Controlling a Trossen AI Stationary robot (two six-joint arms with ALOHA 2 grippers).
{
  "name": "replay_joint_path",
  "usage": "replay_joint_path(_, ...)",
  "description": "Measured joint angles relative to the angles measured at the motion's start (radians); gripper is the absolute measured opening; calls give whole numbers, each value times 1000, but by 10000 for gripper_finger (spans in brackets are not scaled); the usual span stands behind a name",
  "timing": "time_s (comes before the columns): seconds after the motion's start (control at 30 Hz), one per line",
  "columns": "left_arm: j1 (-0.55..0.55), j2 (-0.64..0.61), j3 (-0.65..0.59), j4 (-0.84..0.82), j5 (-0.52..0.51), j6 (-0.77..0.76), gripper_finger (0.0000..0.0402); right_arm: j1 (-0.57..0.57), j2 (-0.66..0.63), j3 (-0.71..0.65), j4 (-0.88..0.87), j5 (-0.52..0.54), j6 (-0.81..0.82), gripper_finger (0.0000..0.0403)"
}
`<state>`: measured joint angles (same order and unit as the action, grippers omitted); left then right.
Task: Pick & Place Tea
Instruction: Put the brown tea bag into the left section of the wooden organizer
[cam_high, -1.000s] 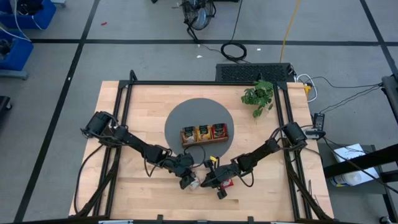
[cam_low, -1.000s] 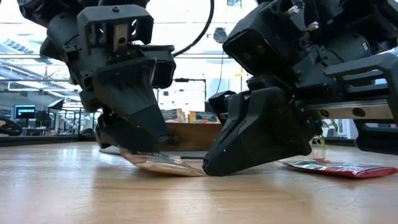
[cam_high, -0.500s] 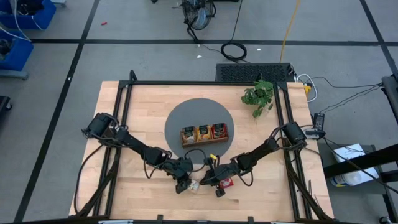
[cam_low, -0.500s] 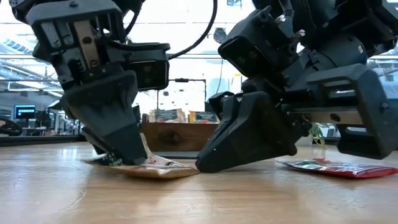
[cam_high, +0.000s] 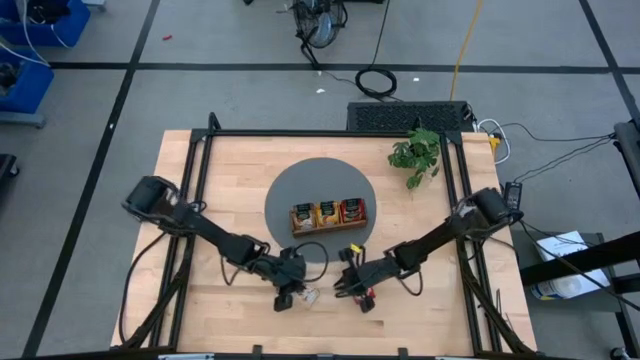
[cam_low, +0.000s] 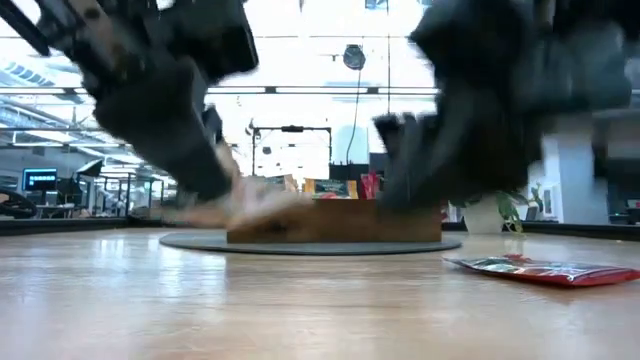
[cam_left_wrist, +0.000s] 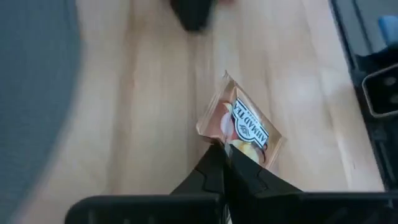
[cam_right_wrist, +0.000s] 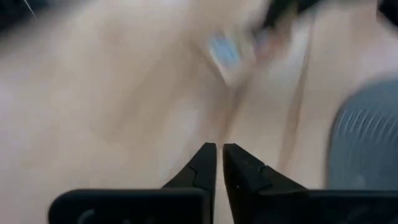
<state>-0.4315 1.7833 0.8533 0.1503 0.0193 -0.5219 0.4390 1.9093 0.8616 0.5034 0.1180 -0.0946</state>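
Left pincer (cam_left_wrist: 225, 163) is clamped on the corner of a small flat orange-yellow tea sachet with a printed label (cam_left_wrist: 244, 127), lifted just clear of the pale wooden surface (cam_high: 220, 180) near its front edge. Right pincer (cam_right_wrist: 219, 163) hangs nearby with fingers almost together, holding nothing I can see; a red sachet (cam_low: 535, 269) lies on the surface beside it. With only a corner pinched, the sachet can swing, so the right pincer is to take it before it goes to the brown wooden three-compartment tray (cam_high: 328, 225) on the grey round mat (cam_high: 290, 185), to be lowered upright into the matching compartment.

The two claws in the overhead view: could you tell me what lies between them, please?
In the high view, only bare wood of the table separates the left claw, shut on a tea sachet, from the empty right claw.
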Motion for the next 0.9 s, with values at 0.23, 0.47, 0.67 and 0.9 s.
replay_joint_path(0.23,-64,-143,97,-229,-314,194,3,13,-145,5,74,0,37,65)
replay_joint_path(0.47,-148,-112,218,-332,-573,353,3,-11,-195,5,114,163,131,143)
replay_joint_path(0.67,-171,-91,228,-338,-656,367,3,-59,-188,7,108,108,242,203)
replay_joint_path(0.9,-160,-83,229,-327,-701,387,3,-99,-186,7,114,30,307,230)
